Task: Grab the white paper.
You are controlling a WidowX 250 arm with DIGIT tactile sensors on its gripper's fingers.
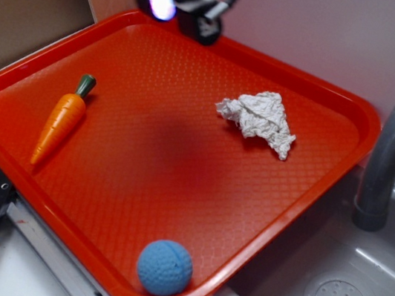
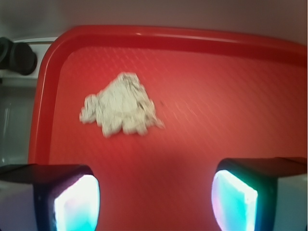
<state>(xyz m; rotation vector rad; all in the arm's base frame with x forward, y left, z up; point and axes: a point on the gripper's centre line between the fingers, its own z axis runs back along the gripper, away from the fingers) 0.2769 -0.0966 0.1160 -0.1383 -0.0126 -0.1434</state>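
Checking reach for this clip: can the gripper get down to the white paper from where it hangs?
Probably yes. The gripper is open and empty above the tray, and the white paper lies alone on bare tray, well apart from the carrot and ball.

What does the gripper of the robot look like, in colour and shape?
The gripper is black and blocky, and a dark cable runs up from it at the top edge of the exterior view. The wrist view shows two dark, boxy fingers whose inner pads glow white to cyan, with a faint pink tint. No lettering or markings can be made out.
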